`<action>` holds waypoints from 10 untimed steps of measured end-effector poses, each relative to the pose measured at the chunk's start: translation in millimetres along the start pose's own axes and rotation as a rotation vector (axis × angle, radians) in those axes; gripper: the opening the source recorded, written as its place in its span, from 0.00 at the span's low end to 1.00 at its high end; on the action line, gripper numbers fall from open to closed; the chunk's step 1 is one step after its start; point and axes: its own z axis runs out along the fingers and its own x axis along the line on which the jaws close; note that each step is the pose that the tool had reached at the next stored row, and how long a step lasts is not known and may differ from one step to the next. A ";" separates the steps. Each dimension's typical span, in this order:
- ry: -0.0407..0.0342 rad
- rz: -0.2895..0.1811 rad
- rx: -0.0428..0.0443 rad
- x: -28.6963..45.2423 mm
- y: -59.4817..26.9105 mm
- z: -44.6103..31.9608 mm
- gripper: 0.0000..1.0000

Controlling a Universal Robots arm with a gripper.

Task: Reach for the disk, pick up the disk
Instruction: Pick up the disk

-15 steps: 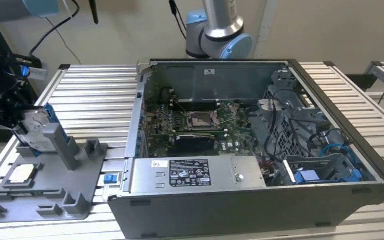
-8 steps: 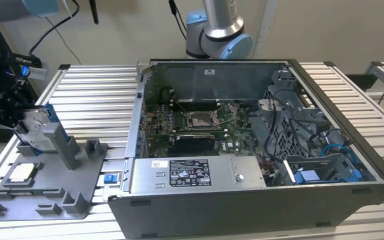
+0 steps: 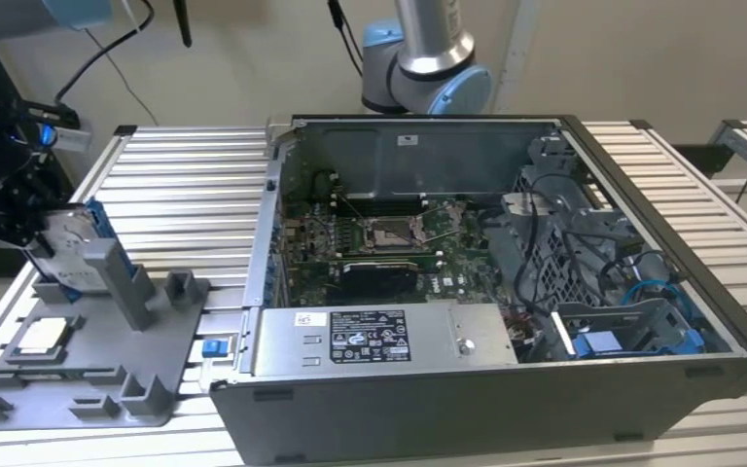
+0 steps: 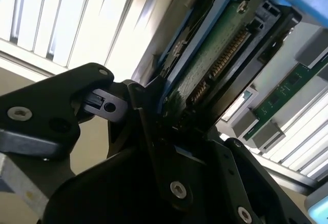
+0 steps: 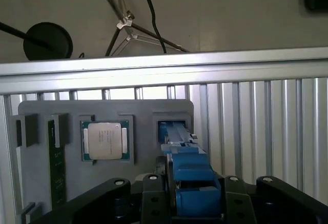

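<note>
Gripper (image 5: 190,203) is clamped on the disk (image 5: 185,158), jaws flush on its blue frame in the first wrist view. In the exterior view that's mid-left, far end at the grey stand (image 5: 143,112) slot. Likely stiff, dense, slick and shock-sensitive: hold the frame edges, not the board face. Chip (image 5: 105,140) and stand post (image 3: 124,277) are near; room is upward. Computer case (image 3: 504,389) is well apart.

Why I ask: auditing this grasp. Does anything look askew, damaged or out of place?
Nothing stands out. The disk stands on edge in the grey stand, with the gripper closed on its blue frame. The pale chip lies flat in its recess.
</note>
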 end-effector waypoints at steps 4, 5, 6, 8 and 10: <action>0.0002 0.000 -0.0003 -0.4 0.2 -12.0 0.00; 0.0001 0.000 -0.0001 -0.5 0.2 -14.6 0.00; 0.0001 0.000 -0.0002 -0.6 0.3 -17.5 0.00; 0.0001 0.000 -0.0002 -0.7 0.4 -22.4 0.00; 0.0001 0.000 -0.0001 -0.8 0.4 -26.0 0.00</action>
